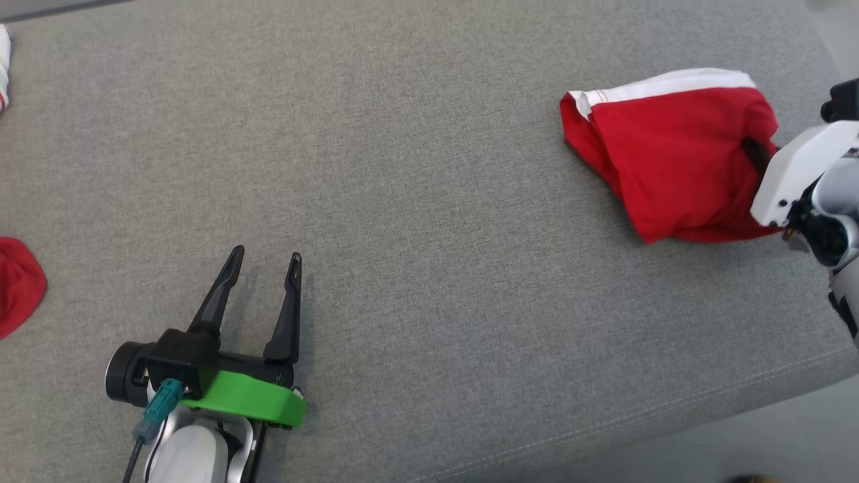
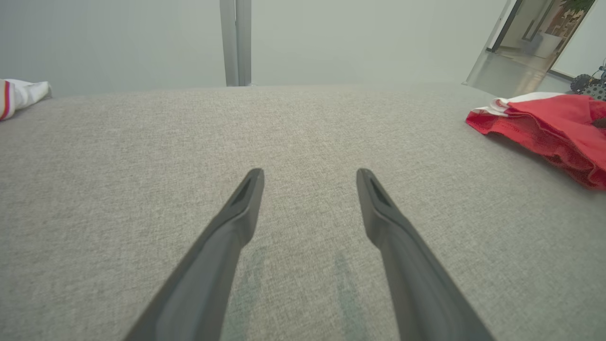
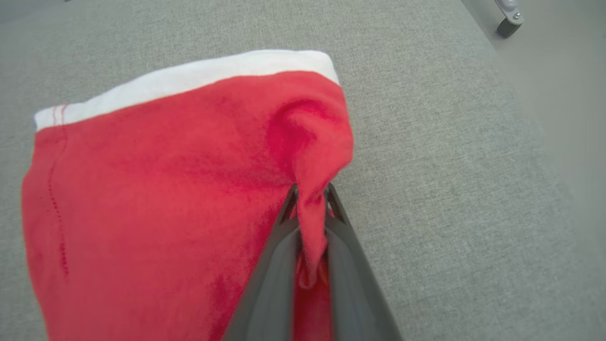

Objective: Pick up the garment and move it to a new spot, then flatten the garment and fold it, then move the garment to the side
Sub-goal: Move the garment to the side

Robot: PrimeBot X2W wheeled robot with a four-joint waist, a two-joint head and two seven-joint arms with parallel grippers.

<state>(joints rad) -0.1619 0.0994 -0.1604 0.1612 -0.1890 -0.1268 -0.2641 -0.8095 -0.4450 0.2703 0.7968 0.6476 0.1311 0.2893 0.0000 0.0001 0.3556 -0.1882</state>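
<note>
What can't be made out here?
- Head view: right gripper tips, buried in the red garment and behind the white wrist housing.
- Head view: red cloth cut off by the left edge; what it is, unclear.
- Left wrist view: white striped cloth cut off by the left edge.
- Right wrist view: garment's lower part, past the bottom edge.

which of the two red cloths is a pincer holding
The red garment with the white band, on the right: the right pincer grips a fold of it. The other red cloth lies free at left.
</note>
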